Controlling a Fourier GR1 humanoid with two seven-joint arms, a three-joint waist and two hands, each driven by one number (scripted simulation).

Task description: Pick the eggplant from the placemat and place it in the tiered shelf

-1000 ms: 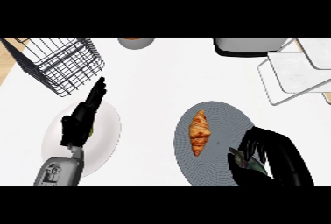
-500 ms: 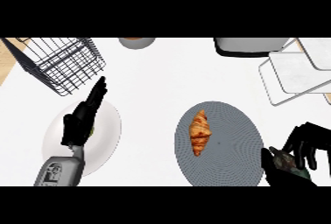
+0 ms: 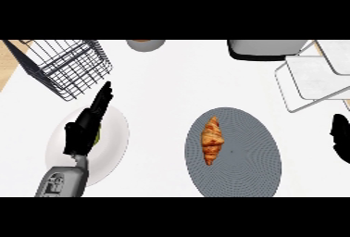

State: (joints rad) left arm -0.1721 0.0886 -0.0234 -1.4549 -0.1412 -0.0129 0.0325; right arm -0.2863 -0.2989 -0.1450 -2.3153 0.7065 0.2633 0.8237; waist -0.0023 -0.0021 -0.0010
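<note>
Since half a second ago the right hand (image 3: 340, 139) has slid from the lower right corner, beside the placemat (image 3: 246, 159), up along the right edge. Only a black sliver of it shows now, just below the tiered shelf (image 3: 311, 76). Whether it holds anything cannot be told from so little. The left hand (image 3: 85, 129) has not shifted: it rests over the white plate (image 3: 115, 150), fingers straight and pressed together, pointing toward the wire basket (image 3: 68, 65).

No eggplant shows anywhere. The one thing on the placemat is a croissant (image 3: 212, 141), lying lengthwise left of its middle. If the eggplant has been lifted, it is probably hidden in the right hand outside the view, but that is a guess.

The step in hand looks like the carry to the shelf. To do it well, the right hand should come back into view and rise enough to clear the shelf's thin frame. It should then cross over a flat tier rather than a rail. The eggplant is rounded and apt to roll, so it should be set down lengthwise and let go only once it rests on the tier. The left hand can stay where it is, well apart from that path.
</note>
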